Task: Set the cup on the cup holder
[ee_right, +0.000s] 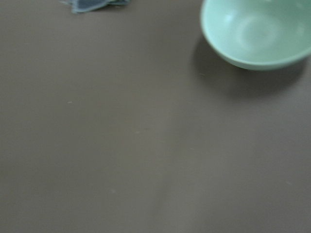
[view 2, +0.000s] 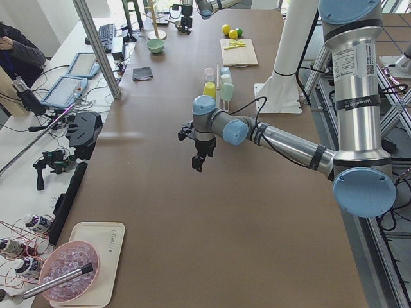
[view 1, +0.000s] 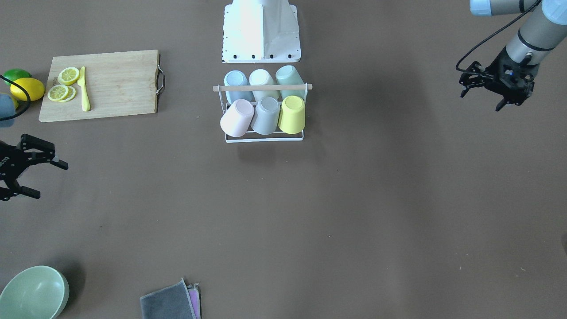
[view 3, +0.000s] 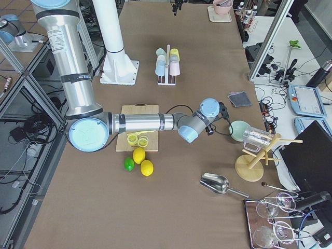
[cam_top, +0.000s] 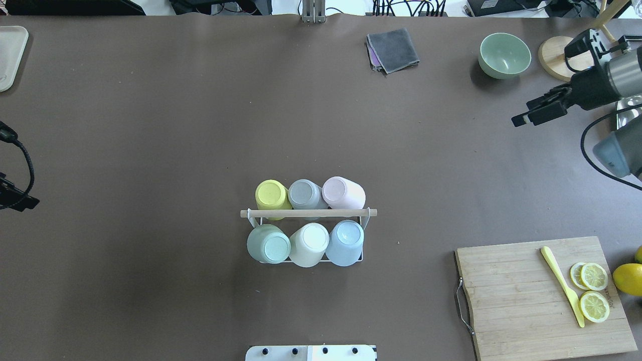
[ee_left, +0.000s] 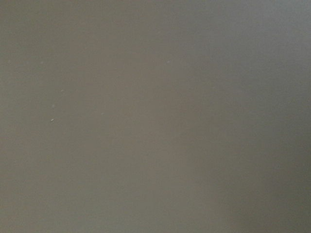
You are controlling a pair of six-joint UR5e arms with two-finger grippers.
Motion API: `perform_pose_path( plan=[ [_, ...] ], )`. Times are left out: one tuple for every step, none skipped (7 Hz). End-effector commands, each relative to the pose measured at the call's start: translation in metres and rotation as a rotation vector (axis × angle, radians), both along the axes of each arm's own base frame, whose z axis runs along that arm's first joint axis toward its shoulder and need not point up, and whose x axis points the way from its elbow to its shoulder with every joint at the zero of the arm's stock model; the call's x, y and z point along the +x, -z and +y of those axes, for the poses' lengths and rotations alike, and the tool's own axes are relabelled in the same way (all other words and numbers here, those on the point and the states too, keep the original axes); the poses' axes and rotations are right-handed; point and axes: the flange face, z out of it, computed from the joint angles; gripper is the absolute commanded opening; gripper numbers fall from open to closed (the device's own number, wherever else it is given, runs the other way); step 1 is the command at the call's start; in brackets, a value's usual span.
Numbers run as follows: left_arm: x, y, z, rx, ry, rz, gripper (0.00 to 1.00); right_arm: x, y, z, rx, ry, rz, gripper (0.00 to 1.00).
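The white cup holder [view 1: 264,139] stands in the middle of the brown table [view 1: 376,199], just in front of the robot's white base [view 1: 261,31]. A light wooden rod [view 1: 262,87] runs across its top.

Six cups sit on it, bottoms up, three on each side of the rod. On the side far from the robot are the pink cup [view 1: 237,117], the grey cup [view 1: 267,115] and the yellow cup [view 1: 293,114]. On the side near the robot are the blue cup [view 1: 236,81], the white cup [view 1: 262,79] and the green cup [view 1: 290,75]. The pink cup leans out more than the others. The cups in each row touch, or almost touch, their neighbours.

The left claw [view 1: 482,100] hangs over bare table, well apart from the cup holder. Its two fingers are spread wide and it holds nothing.

The right claw [view 1: 49,179] is far off on the other side. Its fingers are spread wide too, with nothing between them. It is nearer to the pale green bowl than to the wooden cutting board [view 1: 110,84], which has lemon slices [view 1: 64,86] and a yellow knife [view 1: 84,90] on it.

Two whole lemons [view 1: 27,89] and a lime [view 1: 17,74] lie beside the board. A pale green bowl [view 1: 33,293] and a folded grey cloth [view 1: 169,302] sit at the table's far edge.
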Motion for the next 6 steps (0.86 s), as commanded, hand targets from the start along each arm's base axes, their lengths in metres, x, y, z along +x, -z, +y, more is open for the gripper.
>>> perform_pose_path(
  plan=[
    [-0.074, -0.054, -0.016, -0.274, 0.154, 0.180, 0.99, 0.059, -0.028, -0.007, -0.362, -0.146, 0.235, 1.00],
    [-0.127, -0.056, -0.017, -0.288, 0.271, 0.246, 0.99, 0.080, -0.032, -0.007, -0.463, -0.176, 0.273, 1.00],
    [-0.157, -0.067, -0.014, -0.285, 0.325, 0.251, 0.99, 0.106, -0.029, -0.006, -0.487, -0.226, 0.314, 1.00],
    [-0.179, -0.086, -0.011, -0.262, 0.322, 0.249, 0.99, 0.119, -0.020, -0.001, -0.554, -0.240, 0.336, 1.00],
    [-0.192, -0.101, -0.008, -0.290, 0.358, 0.249, 0.99, 0.140, -0.021, 0.001, -0.545, -0.248, 0.367, 1.00],
    [-0.208, -0.113, 0.000, -0.309, 0.404, 0.231, 0.99, 0.167, -0.033, 0.005, -0.500, -0.214, 0.386, 1.00]
  ],
)
